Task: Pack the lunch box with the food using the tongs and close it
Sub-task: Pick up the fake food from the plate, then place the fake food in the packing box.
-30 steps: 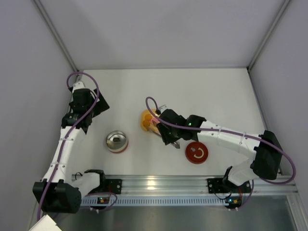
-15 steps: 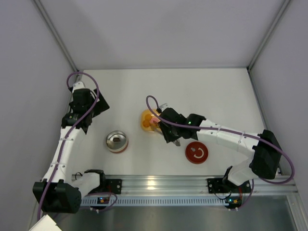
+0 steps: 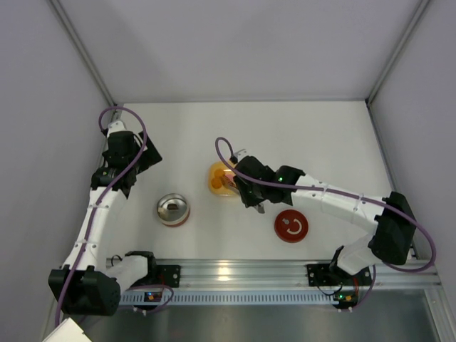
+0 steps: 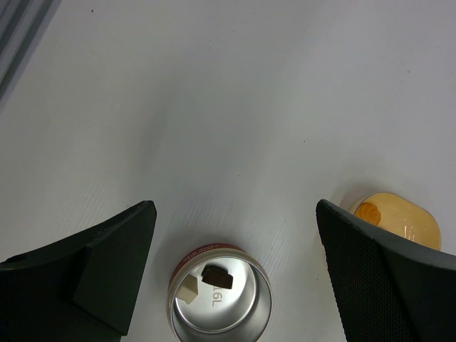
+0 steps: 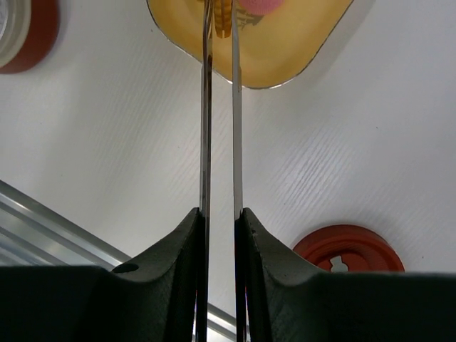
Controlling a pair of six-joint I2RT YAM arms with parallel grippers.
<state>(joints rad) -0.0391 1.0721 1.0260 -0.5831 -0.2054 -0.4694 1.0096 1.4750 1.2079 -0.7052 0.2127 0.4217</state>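
Note:
The lunch box [image 3: 173,209] stands open, silver with a red band; in the left wrist view the lunch box [image 4: 219,299] holds a dark brown piece [image 4: 217,276] and a pale piece [image 4: 187,291]. My left gripper [image 4: 234,206] hangs open well above it. My right gripper [image 5: 221,214] is shut on the tongs [image 5: 206,128], whose two arms run nearly parallel into the yellow dish [image 5: 285,50]. An orange piece of food [image 5: 222,13] sits between the tong tips, and a pink piece [image 5: 260,3] lies beside it. From above, the right gripper [image 3: 246,189] covers the dish's right side [image 3: 217,179].
A flat red disc with a white mark [image 3: 291,226] lies right of the dish, near the front; the right wrist view also shows this red disc [image 5: 349,249]. An aluminium rail [image 3: 235,271] runs along the near edge. Grey walls close in the table on three sides.
My right gripper has squeezed the tongs tighter and shifted slightly left over the yellow dish. The left arm has not moved.

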